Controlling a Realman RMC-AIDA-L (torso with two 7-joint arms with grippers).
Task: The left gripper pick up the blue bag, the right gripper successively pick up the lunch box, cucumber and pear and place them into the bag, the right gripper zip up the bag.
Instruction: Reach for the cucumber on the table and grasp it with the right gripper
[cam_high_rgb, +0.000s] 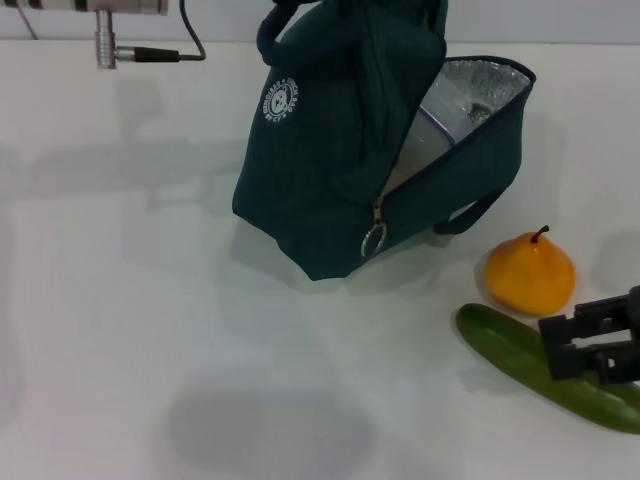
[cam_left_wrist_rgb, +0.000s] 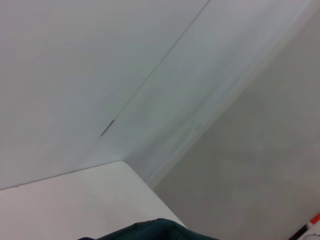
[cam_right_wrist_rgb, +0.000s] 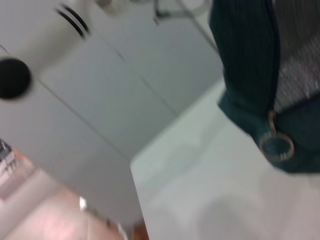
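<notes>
Fingers of right gripper spread, hovering above cucumber at pear's 5 o'clock. Smooth, firm, likely slippery; best gripped mid-length. Left fingers unseen.

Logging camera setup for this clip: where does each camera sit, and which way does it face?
Head: high on the robot, looking down at the table, blue bag, pear, cucumber; right gripper shows over the cucumber.
Left wrist: tilted up at walls; only a bag edge, no fingers.
Right wrist: low, toward the bag's zipper ring; no fingers.
All three show the bag.
</notes>
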